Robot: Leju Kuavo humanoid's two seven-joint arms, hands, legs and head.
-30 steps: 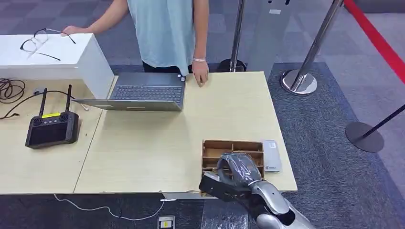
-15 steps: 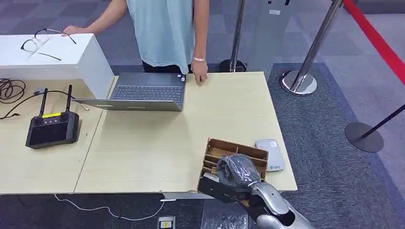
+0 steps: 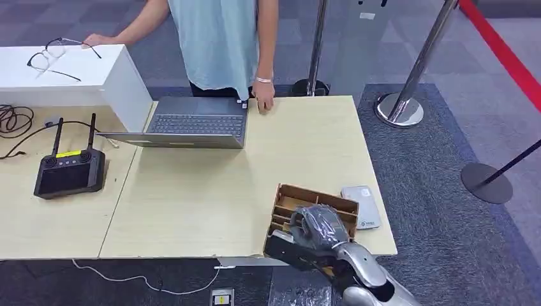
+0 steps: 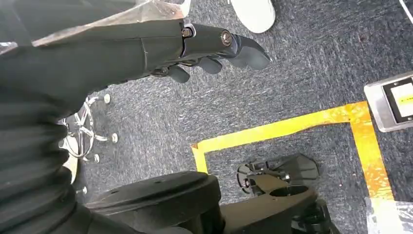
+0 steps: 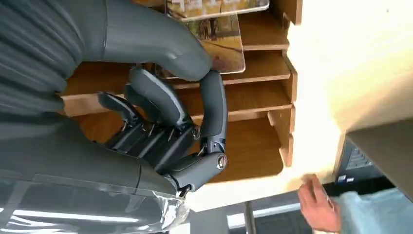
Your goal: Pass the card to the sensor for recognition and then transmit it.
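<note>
A pale wooden bench [image 3: 210,197] is taking up most of the space, with a second, matching bench [image 3: 38,217] butting against it on the robot's left. A person in a light blue top [image 3: 217,38] is standing at the far edge, one hand [image 3: 264,102] resting on the bench near an open grey laptop [image 3: 191,124] and the other on a white box [image 3: 83,76] where a pair of glasses [image 3: 54,54] is lying. A black handheld controller with two antennas [image 3: 69,169] is sitting on the left bench beside a coil of dark cable [image 3: 13,121]. Chrome stanchion posts [image 3: 408,89] and a red rope [image 3: 504,51] are standing on the grey carpet to the right. At the near right corner, a wooden divider tray [image 3: 312,201] is lying askew, and just beside it the grey sensor [image 3: 361,206] is lying flat. The right hand [image 3: 317,228] is reaching into the tray, its fingers [image 5: 156,105] curling inward over the slots; whether they are touching anything I cannot tell. The card [image 5: 214,36] is sitting in a tray slot, next to the thumb. The left hand [image 4: 195,46] is hanging over the carpet, fingers loosely bent and holding nothing, above yellow floor tape [image 4: 292,127].
</note>
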